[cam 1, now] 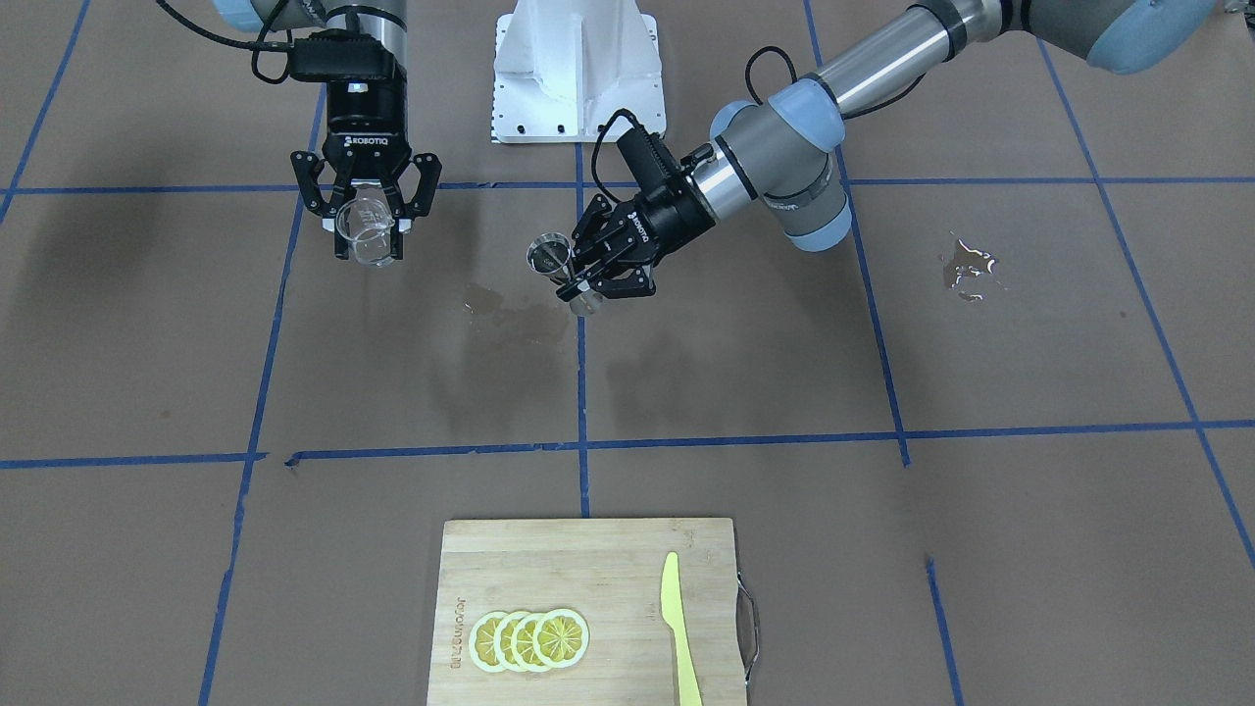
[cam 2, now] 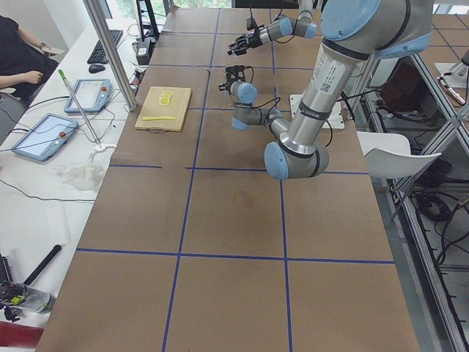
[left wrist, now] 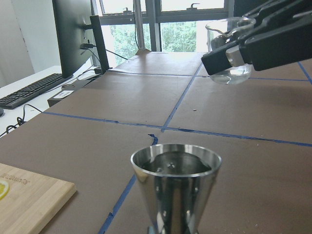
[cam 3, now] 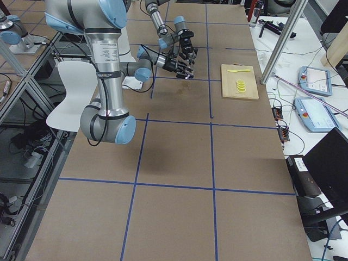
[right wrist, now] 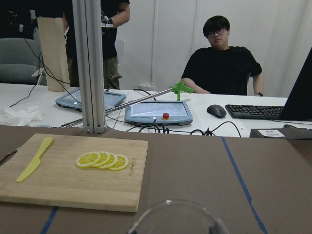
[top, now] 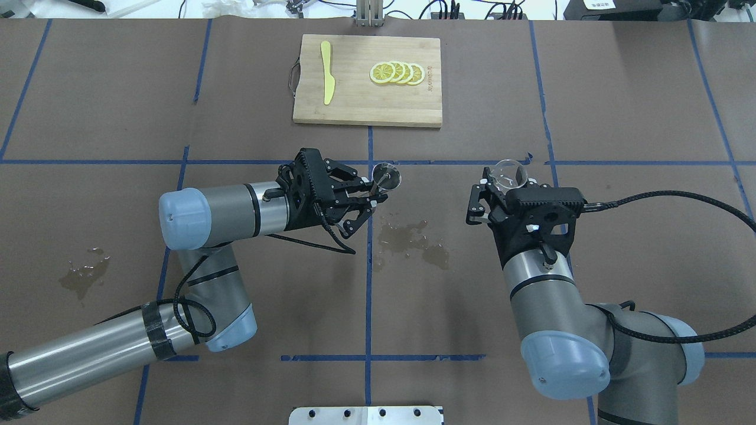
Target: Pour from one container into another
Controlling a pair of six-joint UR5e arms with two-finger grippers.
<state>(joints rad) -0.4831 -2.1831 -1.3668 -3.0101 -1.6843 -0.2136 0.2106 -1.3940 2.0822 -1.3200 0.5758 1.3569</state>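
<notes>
Clamped aloft: glass cup (top: pixel 511 173) in right pincer (top: pixel 509 184), jigger (top: pixel 387 176) in left pincer (top: pixel 375 193), well apart. Cup best centred over jigger, tipped slowly.

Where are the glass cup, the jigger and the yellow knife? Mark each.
glass cup (cam 1: pixel 365 240), front-facing view, clear wall.
jigger (left wrist: pixel 174 190), left wrist view, upper cone.
yellow knife (cam 1: pixel 671 593), front-facing view, blade.

Table (top: pixel 620 88): brown paper cover, blue tape grid (top: pixel 368 307). Bamboo cutting board (top: pixel 354 103) lies flat at far side from robot, on centre line, metal handle toward robot's left. Dark wet patch (top: pixel 416 242) mid-table, just right of centre tape line. Smaller puddle (top: pixel 82 274) well apart, on robot's left. White mount plate (top: pixel 366 415) at near edge, centre.
</notes>
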